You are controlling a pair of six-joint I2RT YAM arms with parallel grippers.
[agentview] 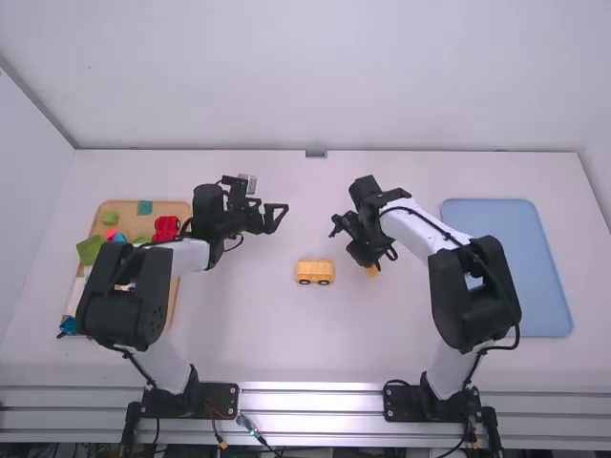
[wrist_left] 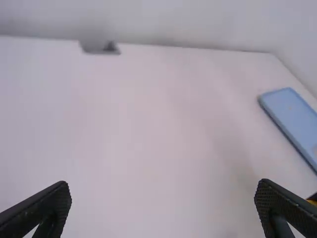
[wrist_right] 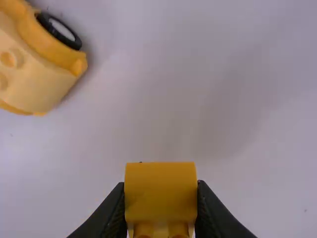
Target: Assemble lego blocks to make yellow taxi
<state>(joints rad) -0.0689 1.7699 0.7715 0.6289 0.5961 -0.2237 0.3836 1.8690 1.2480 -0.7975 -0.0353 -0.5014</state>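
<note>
Behind the white table's (agentview: 239, 334) far edge rises a pale wall (agentview: 315, 86). Midway between its side edges sits the yellow car (agentview: 314, 272); beside it, the right gripper (agentview: 369, 264) clamps a yellow block (wrist_right: 160, 191). The left gripper's (agentview: 271, 210) fingers are spread.

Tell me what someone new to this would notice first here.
Probably the bright yellow block, with the right arm's jaws closed on it. Next, the yellow wheeled car body, standing near the middle of the white table, left of that block. The big blue tray at the far right may also catch the eye.
</note>
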